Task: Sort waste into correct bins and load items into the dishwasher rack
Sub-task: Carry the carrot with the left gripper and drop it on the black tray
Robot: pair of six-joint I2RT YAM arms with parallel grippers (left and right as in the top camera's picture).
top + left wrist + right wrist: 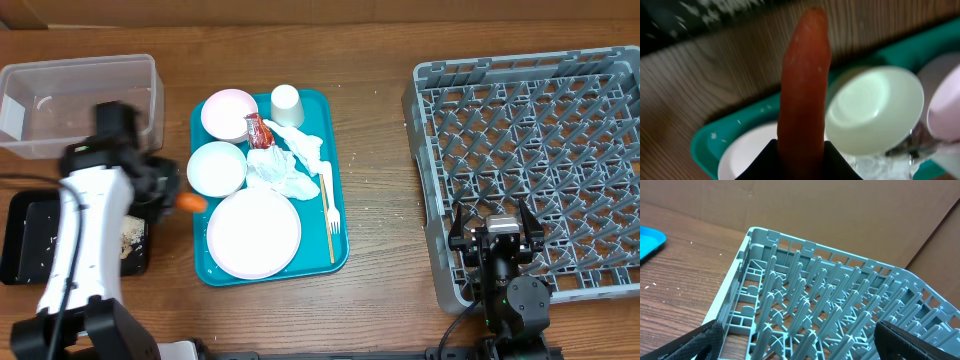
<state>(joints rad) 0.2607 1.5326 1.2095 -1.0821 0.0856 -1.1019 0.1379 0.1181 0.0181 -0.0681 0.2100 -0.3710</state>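
Note:
My left gripper [170,195] is shut on the orange carrot piece [192,202], just left of the teal tray [340,250] and above the table; in the left wrist view the carrot [802,85] stands up between the jaws [801,162]. On the tray lie a white plate [253,232], a small white bowl, a small pink bowl, a white cup [286,104], crumpled napkins [290,165], a red-and-white wrapper [259,130] and a pale fork [330,210]. The clear tub [80,75] and black tray [20,240] with crumbs [130,238] are at the left. My right gripper [497,232] is open and empty over the grey rack's [560,100] front left corner.
The left arm's white link [75,250] lies over the black tray. The rack [805,275] fills the right wrist view, with bare wood to its left. Cables run along the table's front edge.

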